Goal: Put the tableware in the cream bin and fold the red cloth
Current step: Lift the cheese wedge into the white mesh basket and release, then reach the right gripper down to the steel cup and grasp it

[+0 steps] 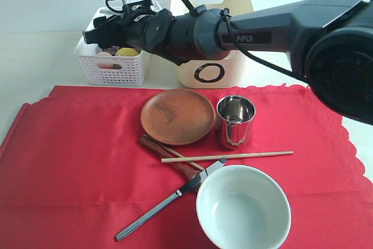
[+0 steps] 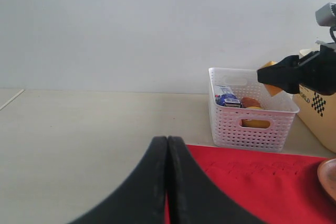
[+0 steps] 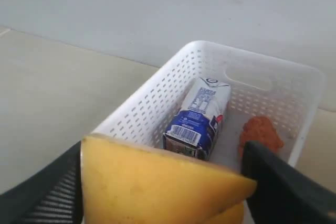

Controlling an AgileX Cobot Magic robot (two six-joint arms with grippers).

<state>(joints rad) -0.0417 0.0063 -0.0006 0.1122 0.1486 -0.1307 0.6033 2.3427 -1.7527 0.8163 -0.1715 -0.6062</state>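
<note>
The right end effector (image 1: 92, 34) is clamped on a yellow wedge (image 3: 152, 182), probably cheese, above the white basket (image 3: 136, 114); lower it inside before releasing. The left end effector (image 2: 167, 182) has its jaws together. The plate (image 1: 178, 116), cup (image 1: 235, 122) and bowl (image 1: 243, 207) sit on the red cloth (image 1: 70, 167), before the cream bin (image 1: 233, 73).

You can read "PiPER" in white letters on the right arm (image 1: 253, 38). The cream bin (image 1: 232, 74) carries a big black "O" (image 1: 198, 73), and on its side stand the letters "ORLD" (image 2: 303, 99) (the beginning is hidden). The packet (image 3: 197, 119) shows a barcode; its small print is unreadable.
</note>
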